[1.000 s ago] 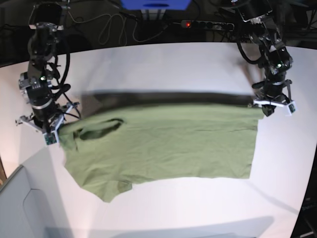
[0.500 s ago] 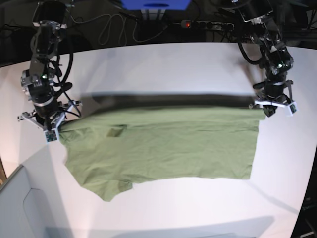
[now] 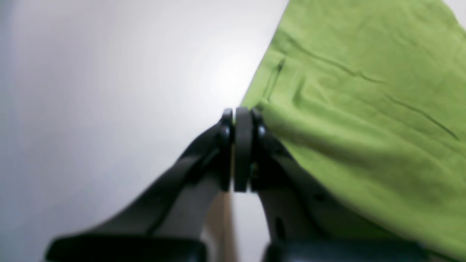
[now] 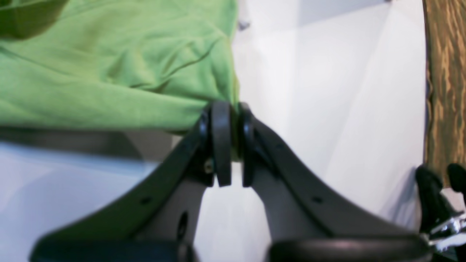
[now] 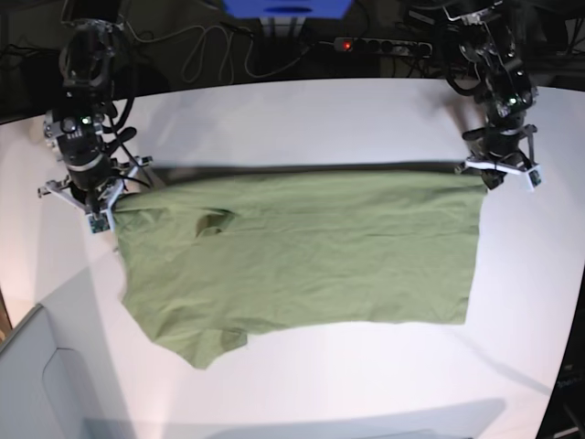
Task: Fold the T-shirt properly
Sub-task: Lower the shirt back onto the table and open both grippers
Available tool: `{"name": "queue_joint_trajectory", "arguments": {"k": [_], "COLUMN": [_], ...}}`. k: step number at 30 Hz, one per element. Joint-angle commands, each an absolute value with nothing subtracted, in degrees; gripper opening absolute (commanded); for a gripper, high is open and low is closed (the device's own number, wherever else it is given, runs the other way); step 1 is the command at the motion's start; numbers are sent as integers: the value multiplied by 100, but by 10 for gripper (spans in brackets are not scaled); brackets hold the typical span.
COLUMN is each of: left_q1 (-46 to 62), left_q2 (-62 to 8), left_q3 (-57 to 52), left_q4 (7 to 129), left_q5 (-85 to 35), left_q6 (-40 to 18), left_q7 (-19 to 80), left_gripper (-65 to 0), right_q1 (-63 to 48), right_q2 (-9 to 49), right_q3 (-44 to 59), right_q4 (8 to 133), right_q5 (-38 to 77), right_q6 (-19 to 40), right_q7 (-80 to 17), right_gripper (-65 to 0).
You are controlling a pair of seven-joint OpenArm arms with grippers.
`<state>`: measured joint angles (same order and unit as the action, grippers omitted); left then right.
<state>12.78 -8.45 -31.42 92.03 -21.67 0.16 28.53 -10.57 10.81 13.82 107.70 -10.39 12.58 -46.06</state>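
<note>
Olive-green cloth is filling the middle of your white tabletop: the T-shirt is lying spread across it, its near edge resting flat with one short sleeve poking toward the near left corner. Farther back, the cloth is rising to a taut far edge that you are holding up between the two arms, and a dark shadow line is running along the tabletop just behind it. Your right gripper is pinching the corner by the collar end, at the base view's left, with its jaws pressed together on a thin fold of fabric. Your left gripper is clamping the opposite corner of that far edge, also closed tight on the T-shirt. Beyond the tabletop, a power strip and loose cables are sitting in the dark.
</note>
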Motion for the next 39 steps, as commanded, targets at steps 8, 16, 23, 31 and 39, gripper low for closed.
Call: {"name": "queue_joint_trajectory", "arguments": {"k": [8,16,23,31,39], "left_q1": [1754,2457,2791,2905,2905], "left_q2": [-919,-734,-734,-725,-681], "left_q3": [-3178,-3178,-3178,-3178,-3178], "left_q4": [9411,10220,10387,10316,10079], "left_q5": [-2202,-2202,-2202,-2202,-2202], "left_q6": [4,4,4,13,13], "left_q7": [2677,2712,2712,2712,2721], "left_gripper": [-650,-650,-650,-650,-650], "right_q1": [-1648,-2070,-2422,-2624,-2624], "right_q2": [1332,1420,1455,1464,1464], "right_q3": [1420,1420,1420,1420,1420], "right_q4": [10905,10941,10941,10941,10941], "right_q5": [-1059,-1059,-1059,-1059,-1059], "right_q6": [1314,1314,1314,1314,1314], "right_q7": [-4488,-4479,-4462,-4462,-4514], "right_gripper": [-648,-648,-648,-648,-599]}}
